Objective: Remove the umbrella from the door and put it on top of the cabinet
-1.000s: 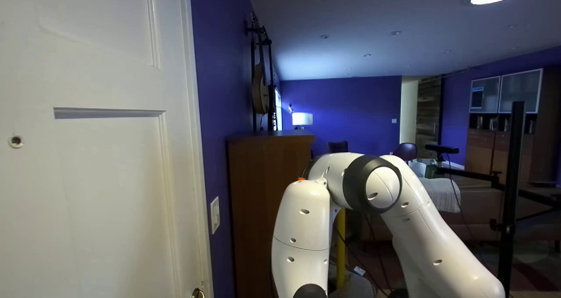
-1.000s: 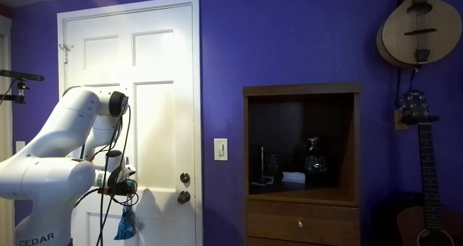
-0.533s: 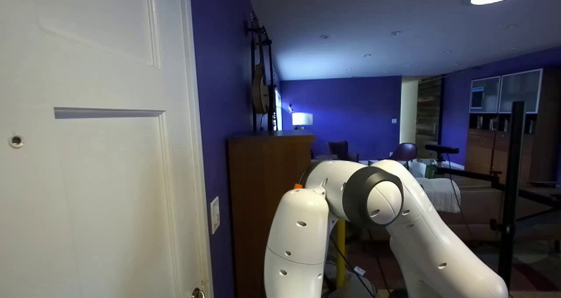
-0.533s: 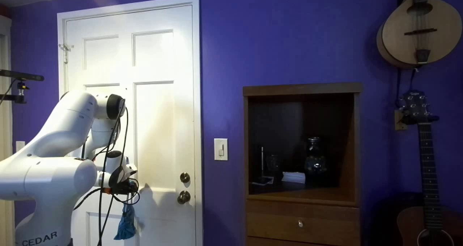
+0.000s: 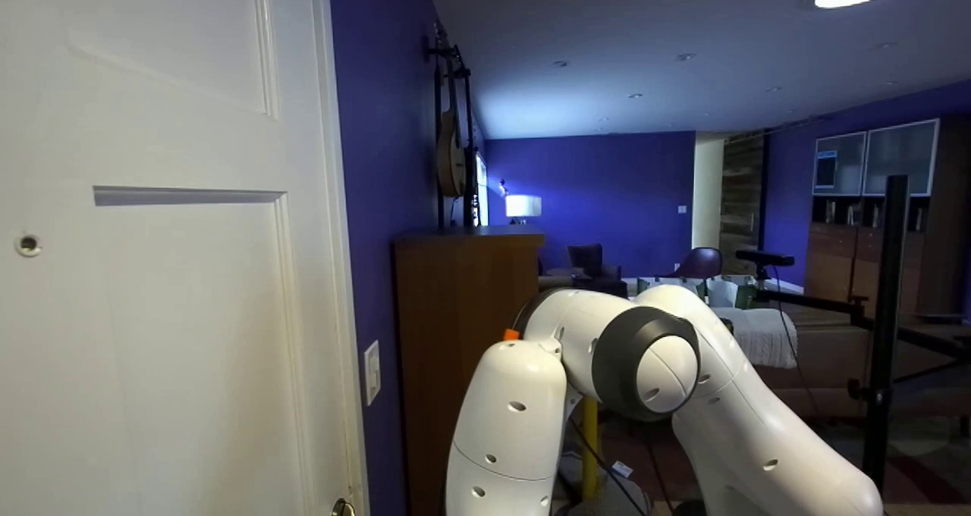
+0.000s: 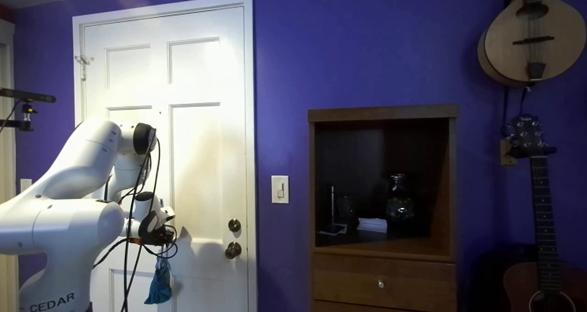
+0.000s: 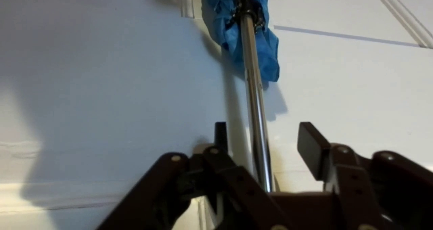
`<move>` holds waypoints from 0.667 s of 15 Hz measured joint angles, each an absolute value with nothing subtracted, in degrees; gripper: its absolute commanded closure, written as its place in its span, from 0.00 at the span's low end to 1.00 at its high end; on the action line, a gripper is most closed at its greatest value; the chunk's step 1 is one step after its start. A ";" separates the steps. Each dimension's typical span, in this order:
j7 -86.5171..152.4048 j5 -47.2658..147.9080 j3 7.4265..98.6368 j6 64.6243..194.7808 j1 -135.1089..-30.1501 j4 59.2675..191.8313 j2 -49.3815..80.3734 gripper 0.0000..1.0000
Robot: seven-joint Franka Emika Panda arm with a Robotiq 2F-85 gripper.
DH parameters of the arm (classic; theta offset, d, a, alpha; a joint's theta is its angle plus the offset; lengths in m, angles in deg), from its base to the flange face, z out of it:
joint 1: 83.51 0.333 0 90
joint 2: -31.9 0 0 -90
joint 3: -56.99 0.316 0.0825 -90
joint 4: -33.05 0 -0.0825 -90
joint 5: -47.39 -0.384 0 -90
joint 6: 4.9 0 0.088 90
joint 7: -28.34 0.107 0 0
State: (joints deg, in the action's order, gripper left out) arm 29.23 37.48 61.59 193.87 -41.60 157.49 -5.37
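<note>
White arm [image 6: 87,147]: held bent in front of the white door [image 6: 197,156].
Gripper [image 7: 264,138]: spread apart; the metal shaft [image 7: 258,121] is flanked by its dark fingers [image 7: 311,150], with a gap seen on either side in the wrist view.
Umbrella [image 7: 251,61]: positioned roughly upright in front of the door; its upper part is largely hidden by arm and gripper, and whether the door is touched cannot be told.
Canopy [image 7: 269,64]: blue, crumpled, seen below the gripper in an exterior view.
Light switch [image 6: 280,189]: mounted on the purple wall [image 6: 367,50], just beside the door frame [image 6: 250,119].
Cabinet [image 6: 384,113]: brown, placed well apart from the umbrella; its flat top edge is shown in both exterior views.
Open compartment [image 6: 353,151]: occupied by a dark, shiny vessel [image 6: 400,199] and a small white item [image 6: 372,225]; a knobbed drawer [image 6: 344,275] is set beneath.
Guitar [image 6: 544,220]: hung beyond the cabinet, under a round-bodied instrument [image 6: 534,25].
Lamp [image 5: 523,206]: lit, seen at the far end of the room in an exterior view.
</note>
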 measured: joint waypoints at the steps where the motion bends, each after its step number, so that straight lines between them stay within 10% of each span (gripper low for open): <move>1: 29.24 37.41 61.39 193.87 -41.45 157.13 -5.61 0.81; 4: 29.24 37.17 60.47 194.61 -40.78 156.78 -5.78 0.99; 10: 29.18 34.03 56.28 195.77 -36.21 156.99 -5.68 0.96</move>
State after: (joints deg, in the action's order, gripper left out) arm 29.18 34.03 56.28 195.77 -36.21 156.99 -5.68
